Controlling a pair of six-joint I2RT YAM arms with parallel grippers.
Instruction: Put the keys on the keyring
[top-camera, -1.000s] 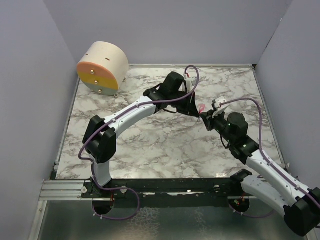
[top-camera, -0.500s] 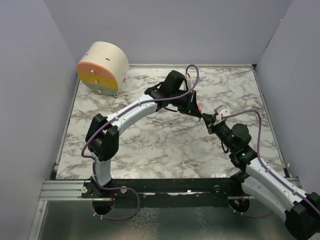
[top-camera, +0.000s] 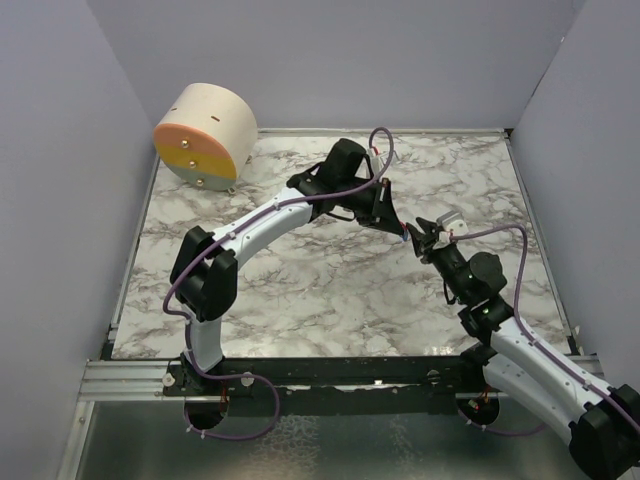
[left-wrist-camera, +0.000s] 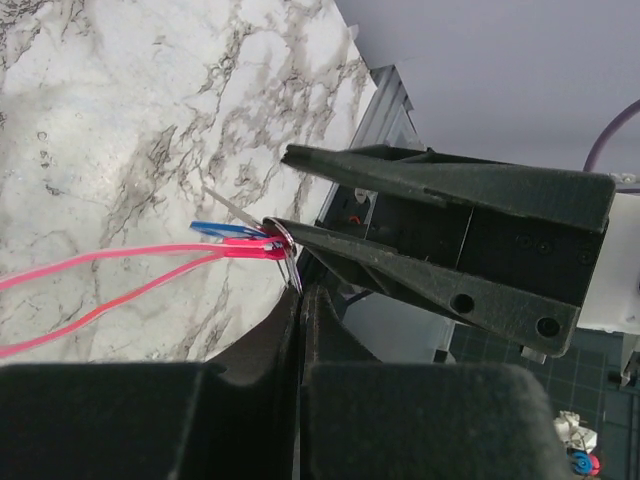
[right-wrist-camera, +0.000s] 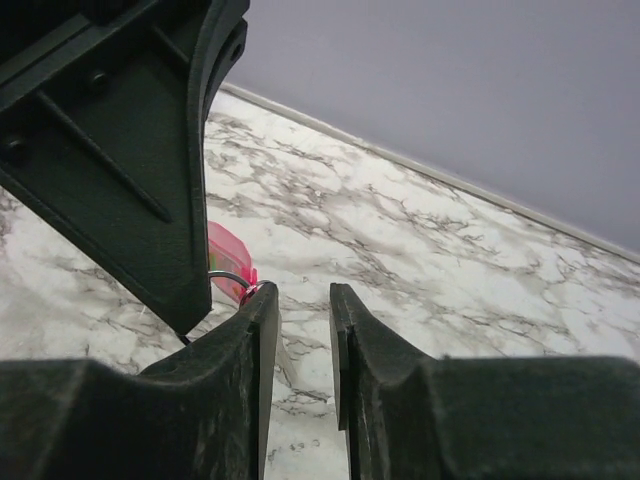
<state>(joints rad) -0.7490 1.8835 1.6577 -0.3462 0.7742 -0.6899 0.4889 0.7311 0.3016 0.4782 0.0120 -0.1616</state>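
Reaching over the right-hand middle of the marbled bench, the two arms come tip to tip above it. The left fingers are pressed fully together and pinch the thin metal ring of the keyring at their very tips. The blue tag and the pink strap loop jut sideways from that ring, held clear of the bench. The right fingers stand slightly apart with nothing between them, and one tip touches the ring just beside the strap loop. A tan drum rests at the far left corner.
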